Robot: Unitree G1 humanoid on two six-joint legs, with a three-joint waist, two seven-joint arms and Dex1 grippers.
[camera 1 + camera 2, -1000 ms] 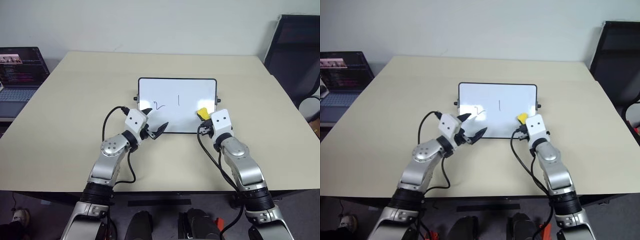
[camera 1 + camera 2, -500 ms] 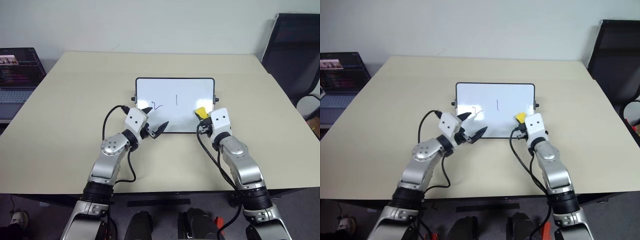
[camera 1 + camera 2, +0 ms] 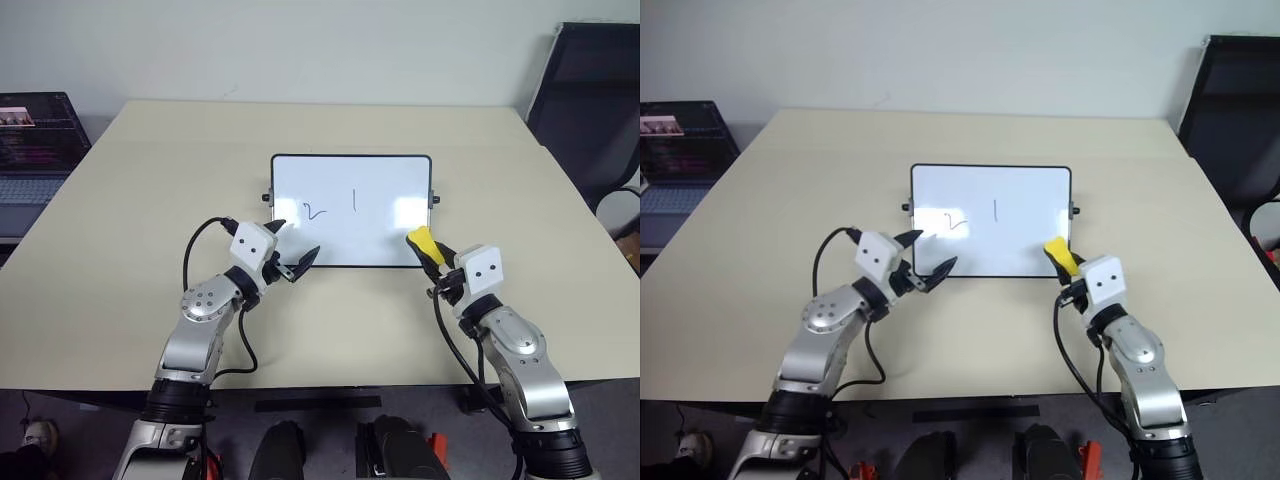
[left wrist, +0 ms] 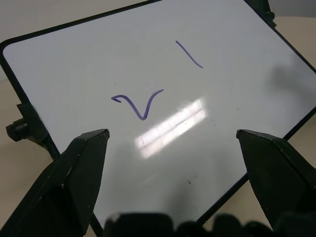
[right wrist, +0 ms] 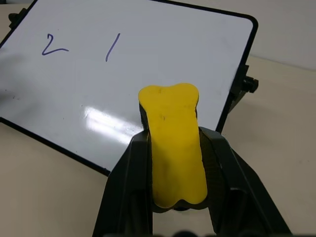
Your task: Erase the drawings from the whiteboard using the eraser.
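Observation:
The whiteboard (image 3: 385, 185) stands at a slant in the middle of the table. Two drawings show on its left half: a "2"-like squiggle (image 3: 316, 211) and a short vertical stroke (image 3: 353, 200). My right gripper (image 3: 433, 256) is shut on the yellow eraser (image 3: 423, 242), which hangs over the board's near right corner. In the right wrist view the eraser (image 5: 173, 128) stands between the black fingers (image 5: 131, 168), pointing at the board (image 5: 123, 74). My left gripper (image 3: 300, 240) is open over the near left corner, holding nothing. Ahead of it are the squiggle (image 4: 138, 102) and the stroke (image 4: 189, 54).
A laptop (image 3: 35, 150) sits past the table's far left corner. A black chair (image 3: 590, 100) stands at the right. Small black knobs (image 3: 436, 199) stick out from the board's short sides. Bare tan table (image 3: 150, 190) surrounds the board.
My right gripper has drawn back and to the right with the eraser, from over the board's right part to its near right corner. The left gripper has shifted a little to the left.

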